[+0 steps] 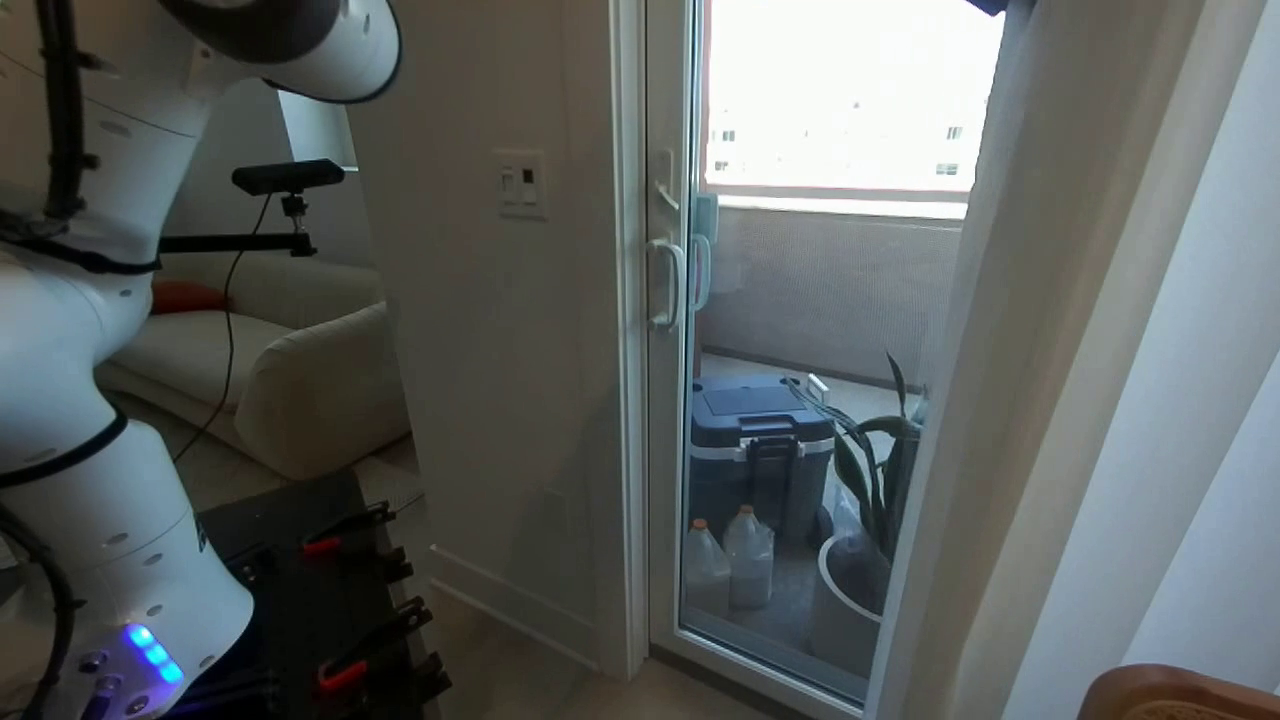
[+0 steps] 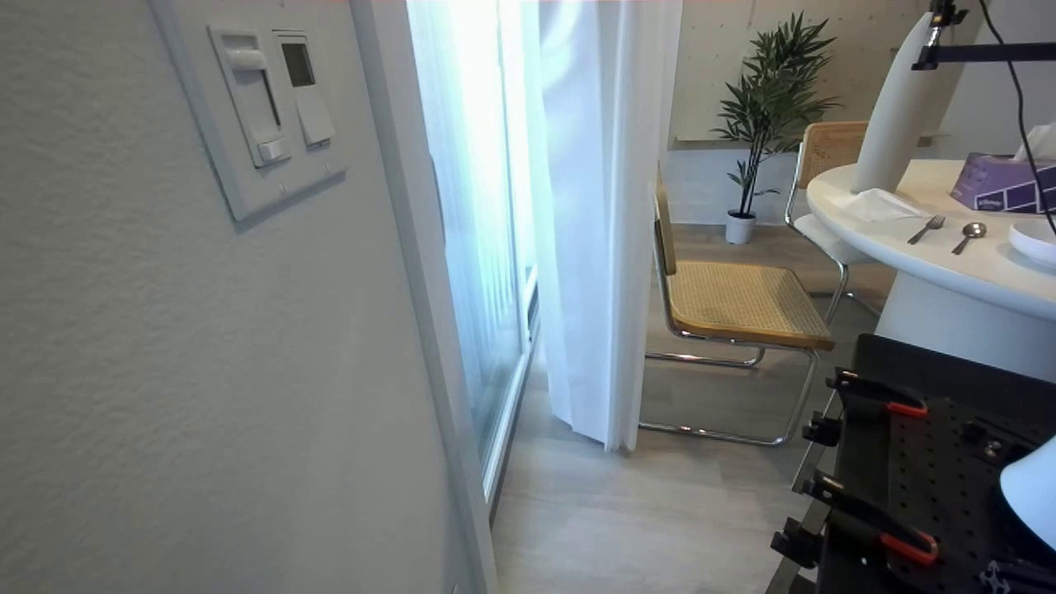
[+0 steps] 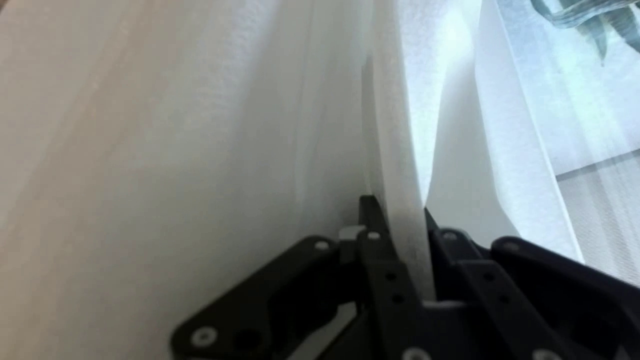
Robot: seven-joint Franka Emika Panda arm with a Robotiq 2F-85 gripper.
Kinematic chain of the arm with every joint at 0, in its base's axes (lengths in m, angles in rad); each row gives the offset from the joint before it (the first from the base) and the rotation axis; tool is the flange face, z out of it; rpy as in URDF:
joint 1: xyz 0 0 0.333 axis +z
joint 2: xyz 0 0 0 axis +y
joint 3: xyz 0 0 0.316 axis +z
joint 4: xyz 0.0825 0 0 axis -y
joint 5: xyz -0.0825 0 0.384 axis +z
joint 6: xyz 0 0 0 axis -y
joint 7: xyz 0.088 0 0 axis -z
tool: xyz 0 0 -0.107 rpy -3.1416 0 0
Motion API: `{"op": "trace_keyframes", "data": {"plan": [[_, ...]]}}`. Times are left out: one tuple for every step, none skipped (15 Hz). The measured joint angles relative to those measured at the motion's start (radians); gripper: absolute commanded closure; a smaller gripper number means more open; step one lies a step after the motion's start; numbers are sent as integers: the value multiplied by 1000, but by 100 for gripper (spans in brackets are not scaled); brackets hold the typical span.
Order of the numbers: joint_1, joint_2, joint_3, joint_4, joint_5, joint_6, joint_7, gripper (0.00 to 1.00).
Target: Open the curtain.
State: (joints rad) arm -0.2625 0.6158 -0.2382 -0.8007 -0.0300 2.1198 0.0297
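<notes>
The curtain is tall, white, semi-sheer fabric with long vertical folds. It hangs at the right in an exterior view (image 1: 1090, 330), covering part of the glass door. It hangs in the middle in an exterior view (image 2: 590, 247), its lower edge near the floor. In the wrist view the curtain (image 3: 200, 130) fills most of the picture. My gripper (image 3: 398, 204) has a narrow fold of it between its two black fingers, which are close together with the fabric filling the gap. The gripper just shows at the top edge of one exterior view. The arm (image 1: 120, 330) stands at the left.
The white-framed glass door (image 1: 663, 420) has a white handle (image 1: 668, 285); a cooler and jugs stand behind it. A cane chair (image 2: 742, 305) stands just beyond the curtain. A round table (image 2: 949, 247) and the black robot stand (image 2: 932, 462) are at the right.
</notes>
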Motion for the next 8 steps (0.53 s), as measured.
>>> {"op": "trace_keyframes", "data": {"plan": [[-11, 30, -4, 53, 0, -28, 15, 96], [-22, 59, -8, 105, 0, -55, 26, 96], [-34, 85, -10, 150, 0, -80, 39, 96], [-45, 104, -10, 183, -1, -95, 52, 96], [-56, 119, -10, 209, -2, -105, 60, 96], [-66, 131, -10, 232, -3, -119, 66, 96], [-76, 143, -10, 255, -4, -134, 74, 96], [-86, 154, -10, 277, -4, -149, 76, 96]]}}
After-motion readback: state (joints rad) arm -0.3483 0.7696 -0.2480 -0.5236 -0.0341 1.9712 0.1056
